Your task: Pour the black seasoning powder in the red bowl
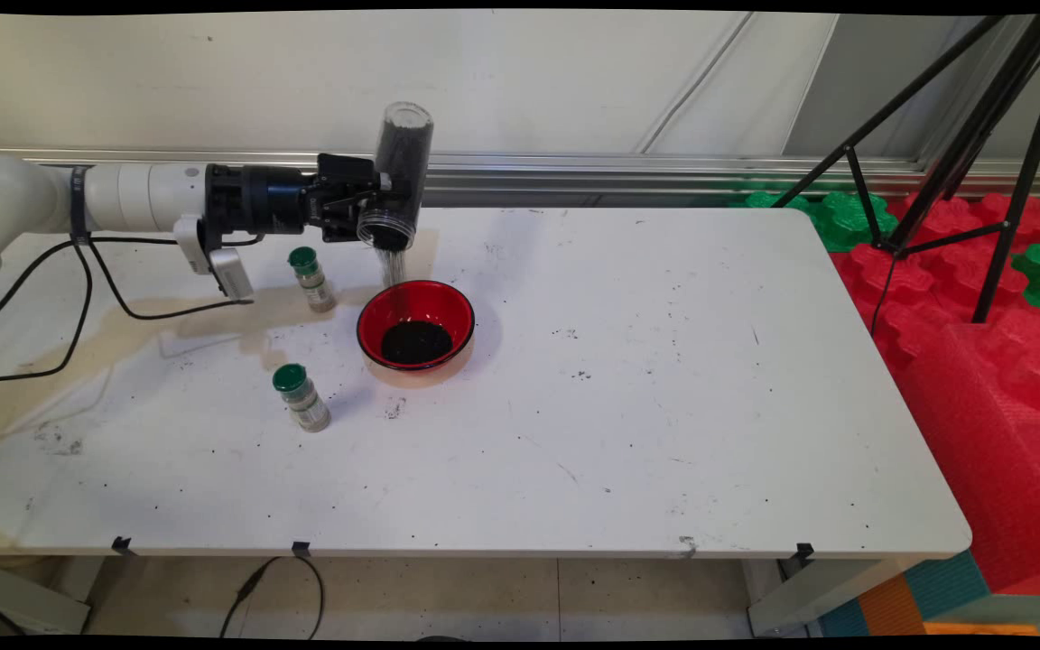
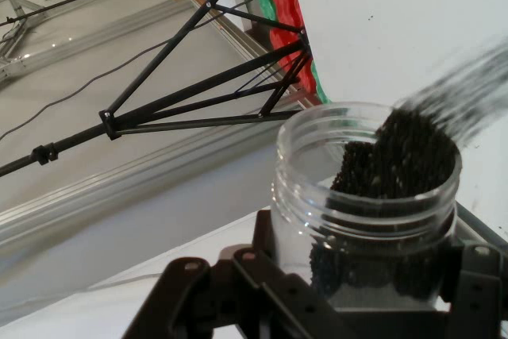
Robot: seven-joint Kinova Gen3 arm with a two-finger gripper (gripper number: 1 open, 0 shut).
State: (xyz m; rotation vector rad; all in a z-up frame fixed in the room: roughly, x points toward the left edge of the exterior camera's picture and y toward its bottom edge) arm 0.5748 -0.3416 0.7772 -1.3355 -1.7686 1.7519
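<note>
My gripper [image 1: 374,200] is shut on a clear plastic jar [image 1: 398,171] of black grains, held upside down with its mouth tilted down over a red bowl [image 1: 415,326]. A thin stream of grains [image 1: 391,266] falls from the mouth into the bowl, where a dark pile lies [image 1: 416,342]. In the hand view the jar [image 2: 367,196] sits between my fingers [image 2: 238,291], its threaded mouth open and black grains spilling out toward the upper right [image 2: 464,97].
Two small spice bottles with green caps stand left of the bowl, one behind [image 1: 311,279] and one nearer [image 1: 301,396]. A black tripod [image 1: 953,144] stands off the table's right end above red and green foam blocks [image 1: 980,298]. Cables hang at the left [image 1: 87,298].
</note>
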